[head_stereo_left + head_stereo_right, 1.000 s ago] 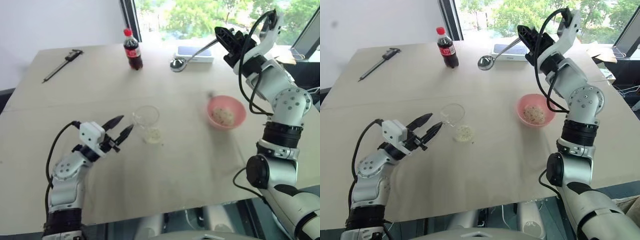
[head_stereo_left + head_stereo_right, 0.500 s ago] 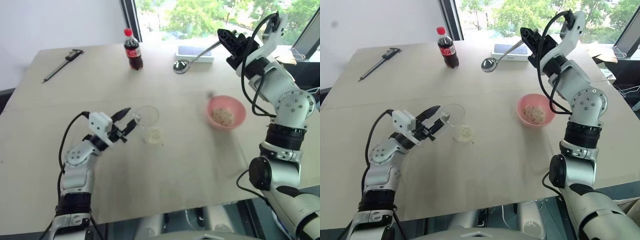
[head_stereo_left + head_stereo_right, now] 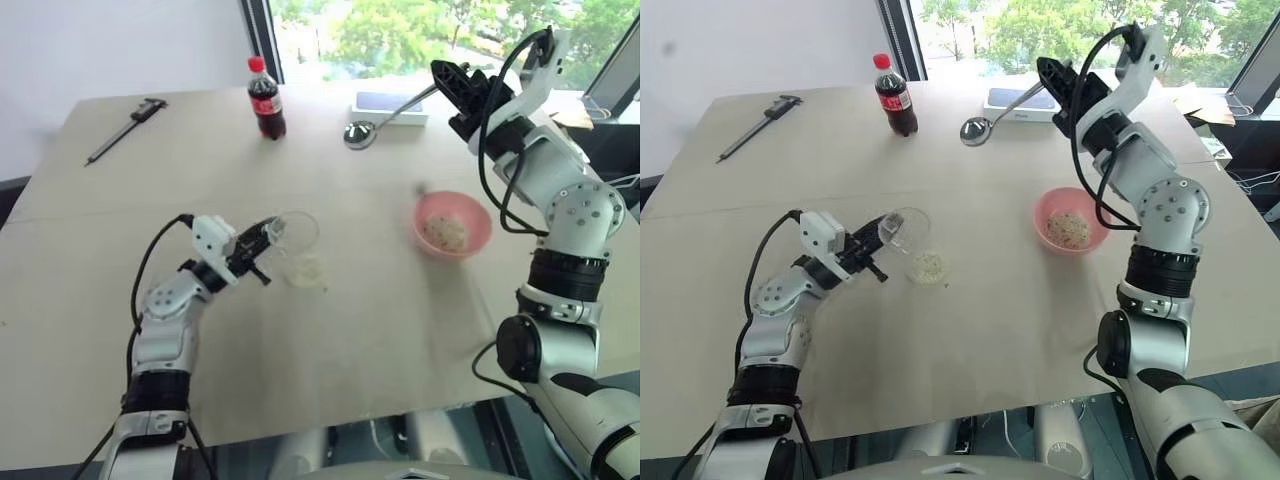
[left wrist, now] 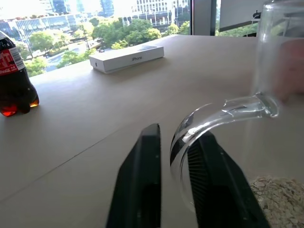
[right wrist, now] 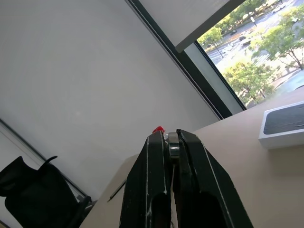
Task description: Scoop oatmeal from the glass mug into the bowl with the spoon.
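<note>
The left end effector (image 4: pixel 173 183), which stood open beside the glass mug (image 3: pixel 294 240) a second ago, is now pinching its handle, steadying it for scooping. The right end effector (image 5: pixel 170 142) is holding the spoon (image 3: pixel 385 113) clamped high above the table (image 3: pixel 400 320). Oatmeal (image 3: pixel 308 270) is lying in the mug's bottom; the pink bowl (image 3: pixel 452 223) is already holding some.

arms: silver-grey, black joints | cables: black | hand fingers (image 4: pixel 142 190): black

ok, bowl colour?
Pink; the bowl holds pale oat flakes. It shows best in the right eye view.
</note>
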{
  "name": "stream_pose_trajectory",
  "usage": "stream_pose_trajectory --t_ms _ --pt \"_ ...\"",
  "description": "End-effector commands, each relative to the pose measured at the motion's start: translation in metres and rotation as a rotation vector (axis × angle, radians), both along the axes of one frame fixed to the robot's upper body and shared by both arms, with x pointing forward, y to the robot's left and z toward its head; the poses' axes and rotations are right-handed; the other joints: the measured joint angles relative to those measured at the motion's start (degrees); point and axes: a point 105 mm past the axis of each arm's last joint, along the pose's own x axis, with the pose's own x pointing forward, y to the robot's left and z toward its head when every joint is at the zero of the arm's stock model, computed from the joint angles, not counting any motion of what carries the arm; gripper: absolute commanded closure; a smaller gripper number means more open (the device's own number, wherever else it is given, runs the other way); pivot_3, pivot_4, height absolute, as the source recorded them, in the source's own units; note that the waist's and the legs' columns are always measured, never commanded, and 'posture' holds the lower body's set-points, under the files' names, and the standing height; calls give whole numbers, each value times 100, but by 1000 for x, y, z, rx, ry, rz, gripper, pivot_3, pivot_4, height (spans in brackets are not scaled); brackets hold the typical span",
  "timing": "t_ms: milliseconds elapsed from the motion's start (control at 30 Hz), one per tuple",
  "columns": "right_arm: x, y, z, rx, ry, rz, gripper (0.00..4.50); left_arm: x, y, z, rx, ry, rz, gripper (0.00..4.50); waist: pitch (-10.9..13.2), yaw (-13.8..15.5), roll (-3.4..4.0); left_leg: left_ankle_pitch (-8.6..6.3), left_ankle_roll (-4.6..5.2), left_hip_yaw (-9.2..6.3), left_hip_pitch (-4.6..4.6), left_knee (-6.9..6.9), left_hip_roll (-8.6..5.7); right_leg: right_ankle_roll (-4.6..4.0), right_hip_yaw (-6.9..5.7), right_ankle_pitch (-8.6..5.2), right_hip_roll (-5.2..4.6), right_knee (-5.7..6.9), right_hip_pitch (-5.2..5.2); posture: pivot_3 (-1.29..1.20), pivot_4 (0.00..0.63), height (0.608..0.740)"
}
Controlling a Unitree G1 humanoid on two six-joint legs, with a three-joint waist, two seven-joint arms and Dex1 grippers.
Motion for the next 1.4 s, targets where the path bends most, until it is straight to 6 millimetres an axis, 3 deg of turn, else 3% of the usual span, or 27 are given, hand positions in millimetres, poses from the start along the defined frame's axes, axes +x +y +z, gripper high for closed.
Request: stream_pose_trajectory --t_ms 33,300,533,633,967,1267,1400 --pt "-12 1 20 12 -90 10 4500 0 2 1 18 -9 8 4481 0 0 0 0 0 0 0 0 0 0 1 0 0 0 0 0 150 740" --pt "-27 17 27 -78 -143 132 4500 9 -8 12 8 -34 -1 4481 0 8 0 0 1 -2 -1 0 0 0 -2 0 0 1 0 0 150 740" --pt "-60 39 42 -166 -249 334 4500 24 -23 34 22 -93 -10 4481 0 14 0 1 -1 -7 -8 3 -2 0 -7 0 0 -4 -1 0 150 740" --pt "-72 46 40 -216 -283 401 4500 34 -24 40 17 -102 4 4481 0 14 -1 1 -1 -10 -8 3 -2 0 -9 0 0 -5 0 0 150 740" --pt "-59 57 10 -477 -402 258 4500 52 -38 55 108 -232 26 4481 0 15 -2 6 -9 -10 -12 8 -6 1 -10 1 -2 -3 -3 0 150 740" --pt "-63 85 -30 -734 -566 266 4500 53 -47 73 118 -360 53 4481 0 20 -3 6 -10 -15 -13 10 -7 2 -12 1 -3 -6 -4 0 150 740" --pt "-60 90 -43 -795 -645 214 4500 52 -54 72 131 -376 45 4481 0 22 -4 7 -11 -18 -13 12 -8 2 -14 1 -2 -5 -3 0 150 740"
